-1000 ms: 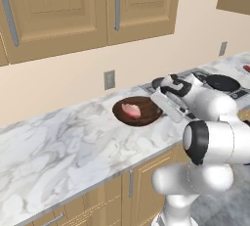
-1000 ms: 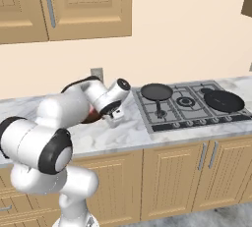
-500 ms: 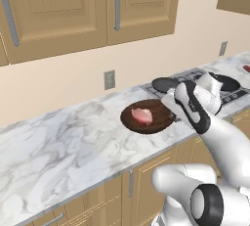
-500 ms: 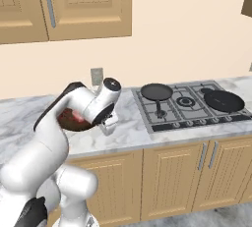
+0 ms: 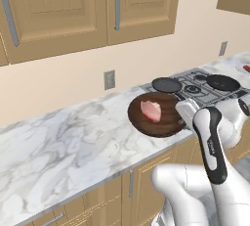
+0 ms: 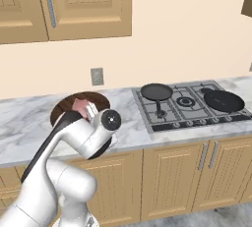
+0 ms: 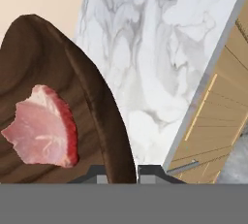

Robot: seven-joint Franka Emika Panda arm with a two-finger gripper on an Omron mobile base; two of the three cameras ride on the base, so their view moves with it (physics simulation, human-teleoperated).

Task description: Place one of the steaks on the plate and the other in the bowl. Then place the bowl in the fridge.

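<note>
The bowl [image 5: 157,114] is held up above the surface [image 5: 68,142], with a steak [image 5: 151,110] lying inside it. The claw [image 7: 122,172] is at the bowl's rim, one finger on each side of the wall, on the side facing the stove. In the right base view the bowl [image 6: 74,104] is left of the stove [image 6: 189,105]; a wall outlet [image 6: 97,76] is on the wall just behind it. Two pans rest on the stove, one pan [image 6: 156,92] on the burner nearest the bowl, the other pan [image 6: 224,99] farther right. Wall cupboards [image 5: 88,5] hang above the surface, and base cupboards [image 6: 197,172] stand below it.
</note>
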